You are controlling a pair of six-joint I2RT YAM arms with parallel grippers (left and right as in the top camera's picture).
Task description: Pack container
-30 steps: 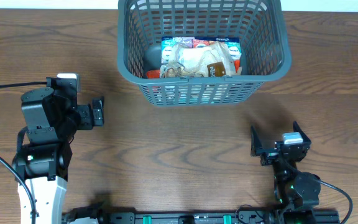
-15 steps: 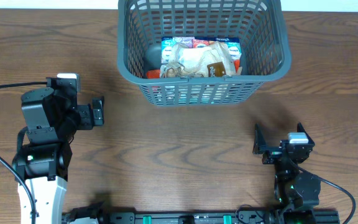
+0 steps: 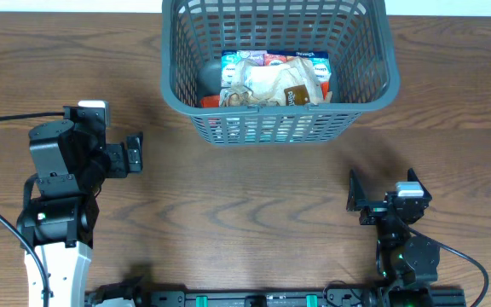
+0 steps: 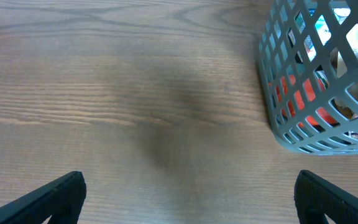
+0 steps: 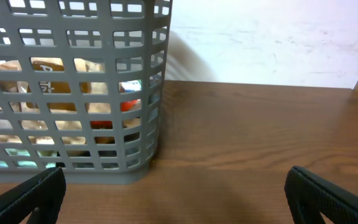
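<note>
The container, a dark grey lattice basket [image 3: 380, 81], stands at the back middle of the wooden table and holds several snack packets [image 3: 271, 81]. Its side also shows in the left wrist view [image 4: 278, 124] and in the right wrist view [image 5: 73, 87], with packets visible through the slots. My left gripper [image 3: 135, 153] is open and empty at the left, well apart from the basket. My right gripper [image 3: 382, 192] is open and empty at the front right, below the basket's right corner. Nothing lies between either pair of fingers [image 4: 188, 199] [image 5: 176, 193].
A white wall [image 5: 272, 43] rises behind the table's far edge. Black cables [image 3: 7, 119] run along the left arm. A rail with green clips [image 3: 254, 299] lies along the front edge.
The right gripper shifted slightly to the right and toward the front in the first half second, then held still. The left arm and the basket have not moved.
</note>
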